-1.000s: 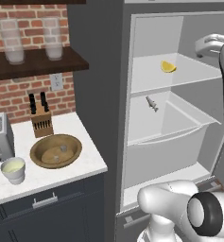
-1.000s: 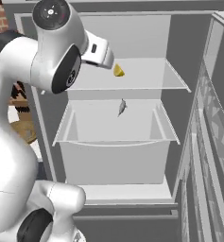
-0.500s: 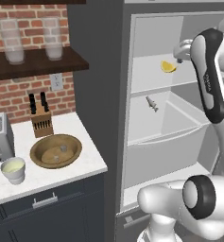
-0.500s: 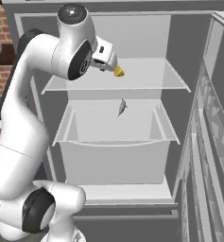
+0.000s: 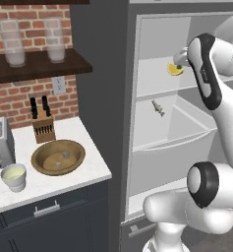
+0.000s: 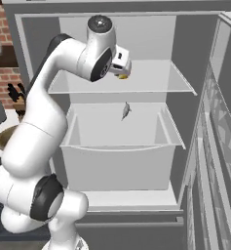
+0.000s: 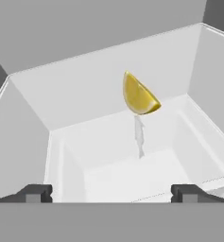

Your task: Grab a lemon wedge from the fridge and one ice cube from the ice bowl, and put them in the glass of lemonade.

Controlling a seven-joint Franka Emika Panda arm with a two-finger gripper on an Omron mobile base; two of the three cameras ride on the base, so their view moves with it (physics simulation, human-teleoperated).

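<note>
We see the lemon wedge lying on the fridge shelf, long axis slanting, peel toward the lower left in the hand view, our pincer spread wide apart above it.

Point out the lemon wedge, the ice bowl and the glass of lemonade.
lemon wedge (image 7: 139,97), hand view, middle of its yellow flesh
ice bowl (image 5: 43,166), left base view, wooden rim
glass of lemonade (image 5: 13,181), left base view, outer wall
</note>
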